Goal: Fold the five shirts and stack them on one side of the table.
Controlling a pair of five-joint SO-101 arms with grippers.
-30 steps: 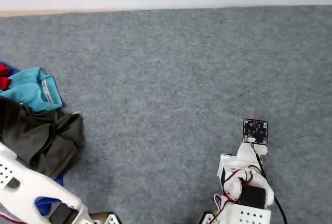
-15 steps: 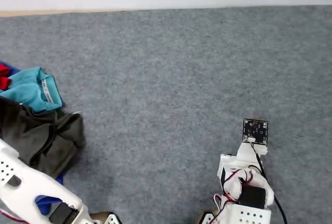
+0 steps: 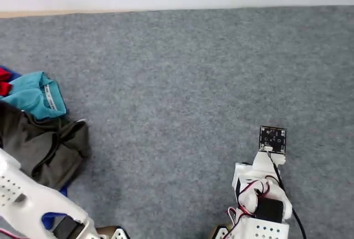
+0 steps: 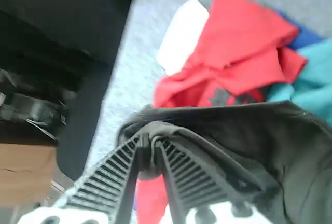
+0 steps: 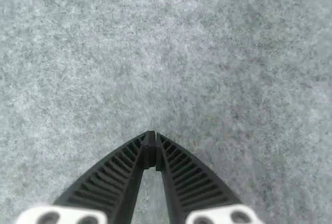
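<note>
A crumpled heap of shirts lies at the table's left edge: a dark olive shirt (image 3: 47, 145) in front, a teal shirt (image 3: 34, 96) behind it, a red shirt (image 3: 4, 80) at the far edge and a bit of blue shirt (image 3: 52, 218) under the arm. My left gripper (image 4: 151, 142) is shut on a fold of the dark olive shirt (image 4: 233, 136), with the red shirt (image 4: 228, 63) and a white piece (image 4: 181, 36) beyond it. The left arm (image 3: 33, 203) stands at the front left corner. My right gripper (image 5: 150, 141) is shut with nothing in it, above bare grey felt near the front right.
The grey felt table (image 3: 182, 84) stretches open across the middle and right. The right arm's body (image 3: 263, 195) stands at the front edge. A pale wall runs along the table's far edge (image 3: 177, 9).
The left arm has lifted upward, with the dark olive shirt now in its gripper. The right arm has kept still.
</note>
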